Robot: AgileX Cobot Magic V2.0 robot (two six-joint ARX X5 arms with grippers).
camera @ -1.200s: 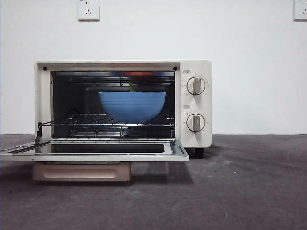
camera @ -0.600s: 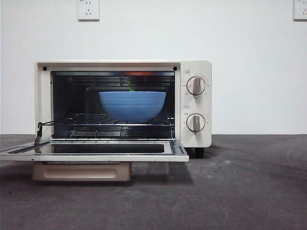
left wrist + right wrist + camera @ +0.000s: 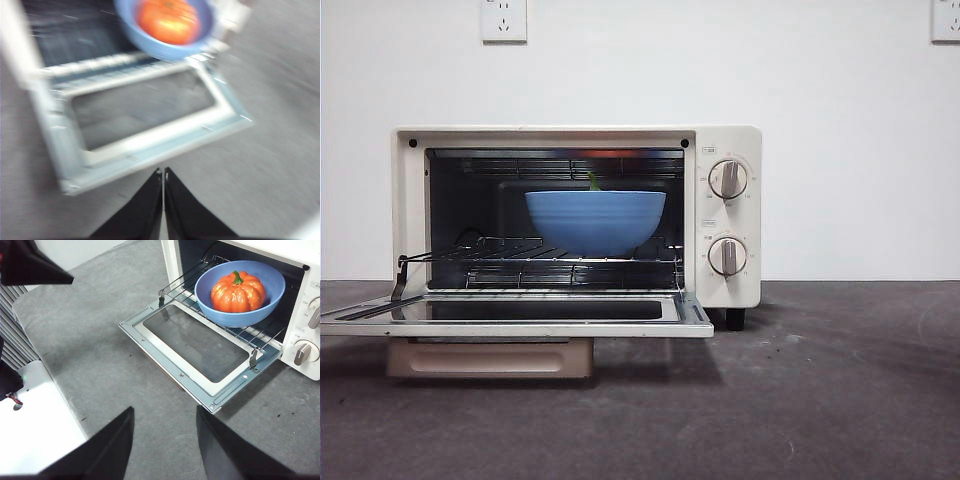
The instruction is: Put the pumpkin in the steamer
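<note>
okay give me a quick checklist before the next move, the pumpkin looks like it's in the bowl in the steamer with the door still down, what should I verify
1. Pumpkin sits in the blue bowl: ok, upright with its stem up.
2. Bowl rests on the wire rack inside the steamer: ok.
3. Door state: open, lying flat, with nothing on its glass: ok for closing next.
4. Left gripper free of load: ok, jaws shut on nothing, above the table in front of the door.
5. Right gripper free of load: ok, jaws open, back from the door.
6. Bowl far enough in for the door to shut: cannot tell.
</note>
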